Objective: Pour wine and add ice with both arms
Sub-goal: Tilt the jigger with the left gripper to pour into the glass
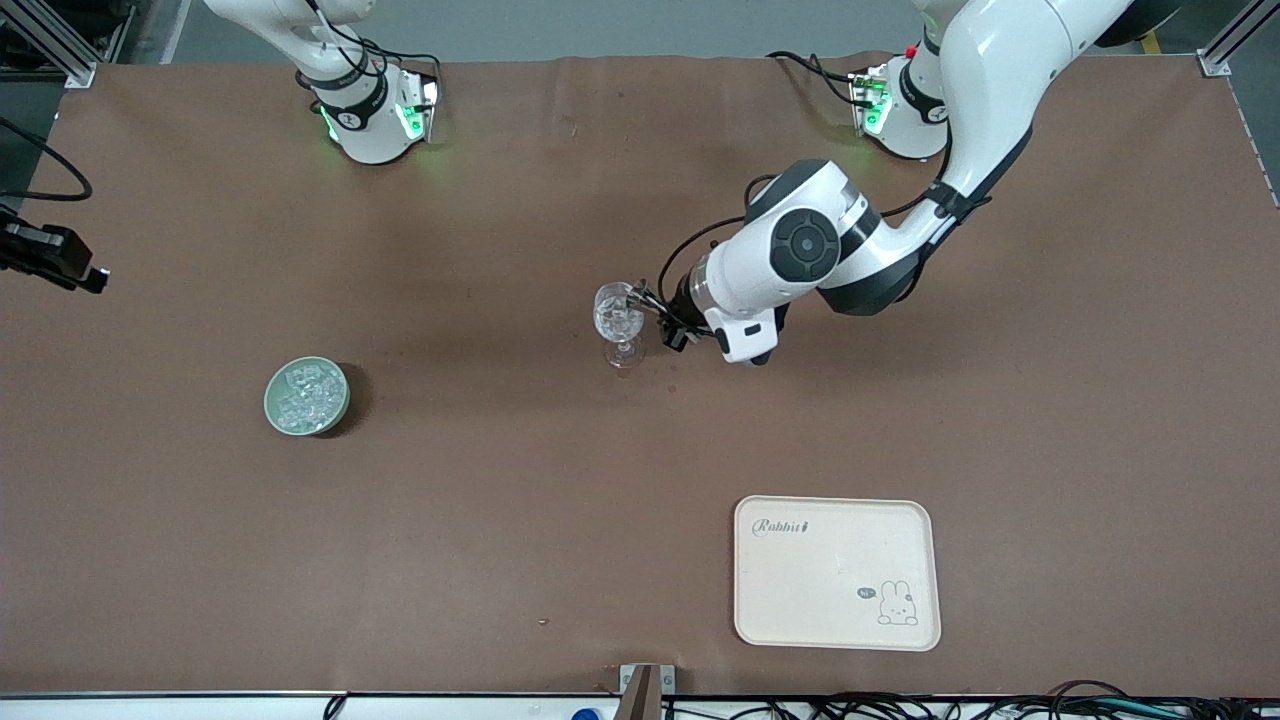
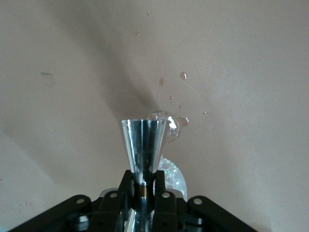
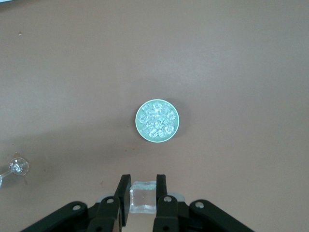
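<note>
A clear cut-pattern wine glass point(image 1: 620, 320) stands mid-table. My left gripper point(image 1: 662, 318) is beside its rim, shut on a silver metal measuring cup point(image 2: 144, 145) that is tilted toward the glass. In the left wrist view point(image 2: 143, 176) the glass point(image 2: 166, 126) lies under the cup. A green bowl point(image 1: 270, 402) holding the heap of ice point(image 1: 308, 393) sits toward the right arm's end. My right gripper point(image 3: 143, 193) is high over the table by the bowl point(image 3: 140, 126), shut on one ice cube point(image 3: 143, 199). The cube does not show clearly in the front view.
A cream tray point(image 1: 800, 590) with a rabbit drawing lies nearer the front camera, toward the left arm's end. Small droplets point(image 2: 183, 75) dot the brown table by the glass. The black device with a cable point(image 1: 50, 255) at the table's edge in the front view is my right gripper.
</note>
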{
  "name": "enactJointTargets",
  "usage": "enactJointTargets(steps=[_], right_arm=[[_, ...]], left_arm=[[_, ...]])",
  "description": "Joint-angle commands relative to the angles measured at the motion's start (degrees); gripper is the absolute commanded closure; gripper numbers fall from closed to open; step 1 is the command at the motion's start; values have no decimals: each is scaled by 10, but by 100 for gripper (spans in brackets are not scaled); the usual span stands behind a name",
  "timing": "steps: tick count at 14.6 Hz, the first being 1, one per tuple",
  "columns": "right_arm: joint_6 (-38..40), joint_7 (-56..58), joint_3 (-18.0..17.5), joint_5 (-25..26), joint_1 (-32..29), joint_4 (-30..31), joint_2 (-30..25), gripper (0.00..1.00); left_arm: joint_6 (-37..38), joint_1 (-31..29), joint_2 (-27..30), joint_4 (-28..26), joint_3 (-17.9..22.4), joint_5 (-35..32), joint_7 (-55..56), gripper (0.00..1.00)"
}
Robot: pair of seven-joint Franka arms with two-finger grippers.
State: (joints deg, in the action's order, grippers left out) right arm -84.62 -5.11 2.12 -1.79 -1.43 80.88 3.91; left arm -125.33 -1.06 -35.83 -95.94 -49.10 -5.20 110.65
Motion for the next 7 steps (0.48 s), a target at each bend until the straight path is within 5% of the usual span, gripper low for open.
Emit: enactJointTargets(steps=[1,7], right_arm=[[2,1,2,2,3,9,-11,98],[2,1,1,1,3,9,-11,98]], left_arm=[[18,11,-13,21,-4,-24,17,100],[50,19,-14,36,-5,-47,32,100]])
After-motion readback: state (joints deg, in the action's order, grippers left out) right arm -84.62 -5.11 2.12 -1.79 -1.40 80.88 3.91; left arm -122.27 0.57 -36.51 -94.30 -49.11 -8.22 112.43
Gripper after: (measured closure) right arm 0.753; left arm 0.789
